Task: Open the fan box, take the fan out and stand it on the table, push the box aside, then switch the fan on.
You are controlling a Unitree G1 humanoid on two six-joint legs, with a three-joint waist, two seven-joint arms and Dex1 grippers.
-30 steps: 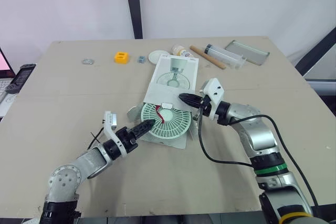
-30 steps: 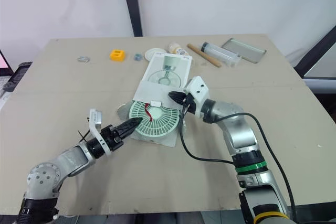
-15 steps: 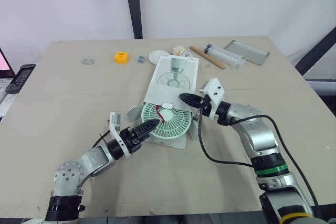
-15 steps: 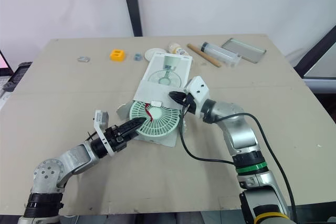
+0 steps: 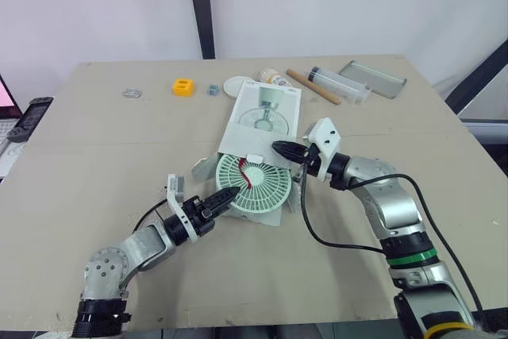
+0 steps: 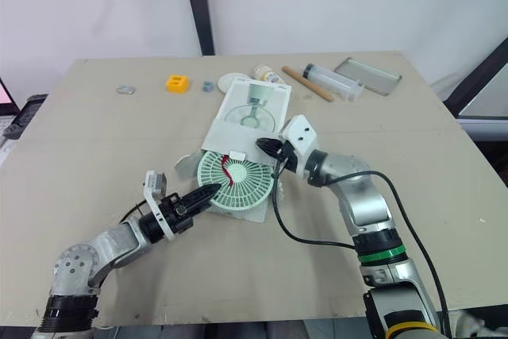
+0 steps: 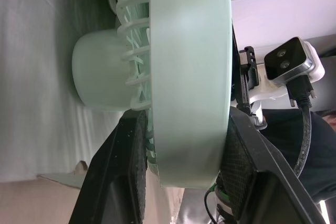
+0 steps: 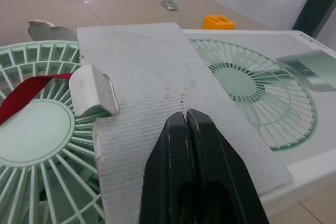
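Two grippers meet at the open box point(image 5: 266, 113) mid-table: the left gripper point(image 5: 228, 194) clamps the rim of the fan point(image 5: 260, 186), which lies flat in the box; the right gripper point(image 5: 278, 148), fingers pressed together, touches the flap point(image 8: 147, 77).

The left arm point(image 5: 139, 245) reaches forward from the near-left side of the fan point(image 5: 255, 182), with the elbow bent and the forearm angled toward the fan. The left gripper point(image 5: 228, 194) meets the fan's near-left rim. Its fingers point(image 7: 126, 177) stand one on each face of the rim, closed against it.

The right arm point(image 5: 381, 196) is bent at the elbow on the fan's right side, with the forearm pointing toward the fan. The right gripper point(image 5: 277, 147) sits at the fan's far-right edge, its fingers point(image 8: 181, 182) pressed together.
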